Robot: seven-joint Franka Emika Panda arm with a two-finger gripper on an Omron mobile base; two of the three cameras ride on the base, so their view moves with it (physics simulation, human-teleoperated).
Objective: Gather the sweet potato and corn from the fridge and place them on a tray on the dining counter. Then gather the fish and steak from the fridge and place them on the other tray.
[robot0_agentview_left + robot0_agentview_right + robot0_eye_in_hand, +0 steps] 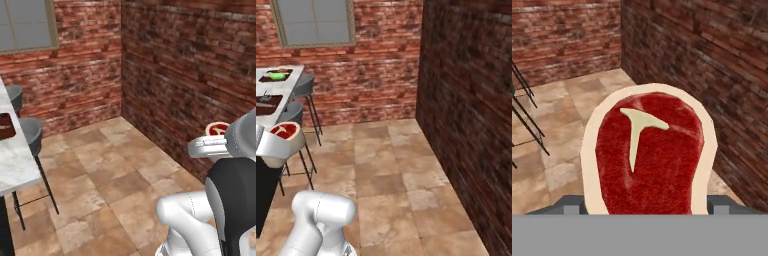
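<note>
My gripper (645,206) is shut on the steak (648,152), a red slab with a white fat rim and a pale T-shaped streak, held up over the tiled floor. The steak (218,129) sits at the end of my white hand, near the brick wall. From the right base view the steak (284,131) hangs beside the dining counter (292,80). Two dark trays lie on it: the far tray (263,78) holds the green corn (277,76), the nearer tray (270,104) a small pale thing too small to tell. The fridge is out of view.
Grey stools (304,86) (31,131) stand along the counter's edge (20,165). A brick wall (190,75) runs close on the right, and another with a window (315,22) closes the far end. Tiled floor (391,165) lies open between them.
</note>
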